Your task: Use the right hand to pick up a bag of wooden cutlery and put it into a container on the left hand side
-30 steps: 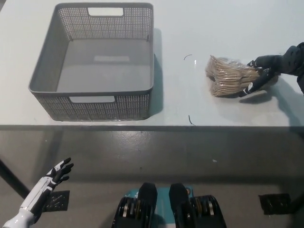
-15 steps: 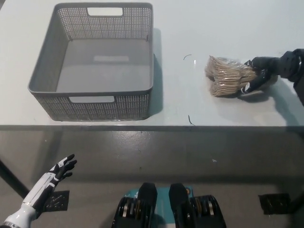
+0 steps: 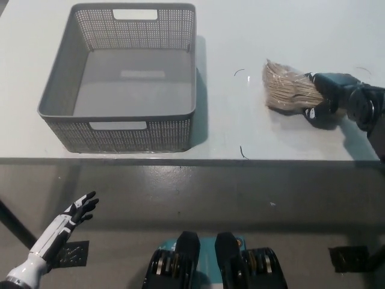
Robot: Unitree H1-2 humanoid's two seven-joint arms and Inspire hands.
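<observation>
I note right hand (image 3: 328, 99) clamped on the bag (image 3: 287, 91) — basket (image 3: 120, 135) (grey) well apart; left hand (image 3: 66, 220) low, fingers spread.

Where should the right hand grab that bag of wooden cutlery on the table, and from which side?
Grip the bag of wooden cutlery at its narrow end, coming from the robot's right. It fans wide toward the basket and tapers there, so fingers can wrap it. The right hand is closed on that end; the left hand hangs open, low at left.
</observation>
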